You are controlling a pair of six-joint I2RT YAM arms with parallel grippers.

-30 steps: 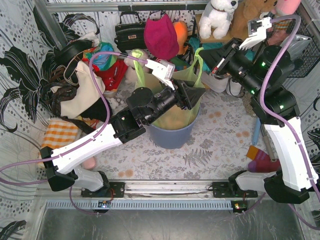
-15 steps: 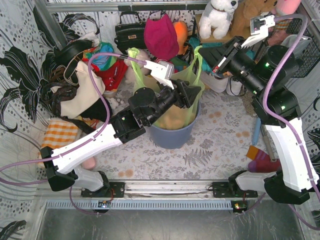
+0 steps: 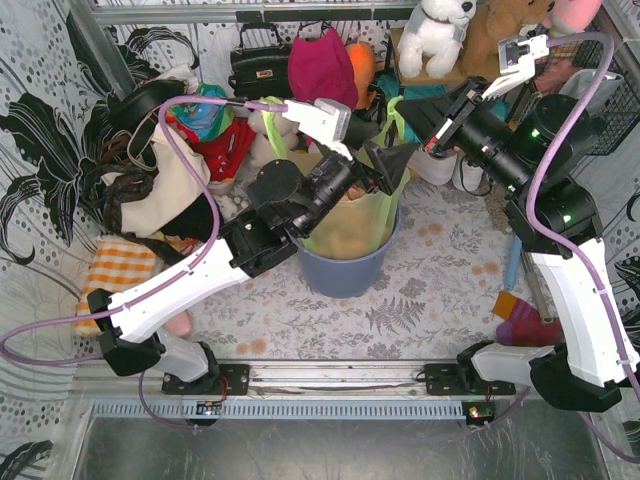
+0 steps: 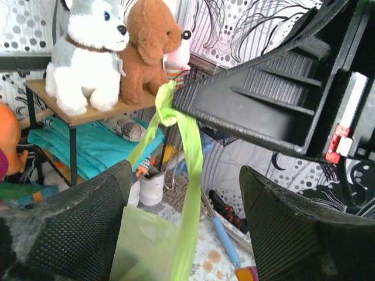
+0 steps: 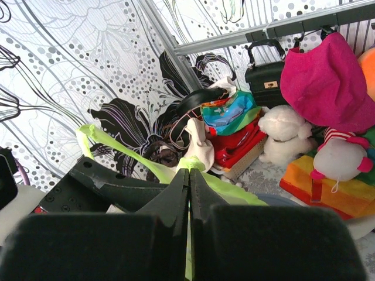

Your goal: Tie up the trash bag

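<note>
The trash bag [image 3: 350,225], of thin light-green plastic with brownish contents showing through, is seated in a round blue-grey bin [image 3: 345,275] that stands near the middle of the floral-patterned counter [image 3: 430,290]. Two parts of the bag are drawn up from its mouth. The left handle [image 3: 276,140] rises at the far-left side of the bin, and the right handle strip [image 4: 190,152] is stretched upward to the right gripper [image 5: 188,171]. That gripper is clenched on the handle strip, its two fingers pressed together with a fold of green plastic pinched between their tips, as is seen in both wrist views. The left gripper [image 3: 388,160] is held over the bag's mouth with its jaws spread apart, and nothing is grasped by it. In the left wrist view the stretched strip is seen passing through the gap between its fingers [image 4: 70,228], and contact with either finger cannot be made out. The two grippers are placed close together above the far-right rim of the bin. At the back of the counter, behind the bin, a black handbag [image 3: 260,65], a pink cloth item [image 3: 322,70] and a white plush dog [image 3: 435,25] are ranged. A brown plush dog [image 4: 153,50] is set beside the white one on a small shelf [image 4: 108,112].
</note>
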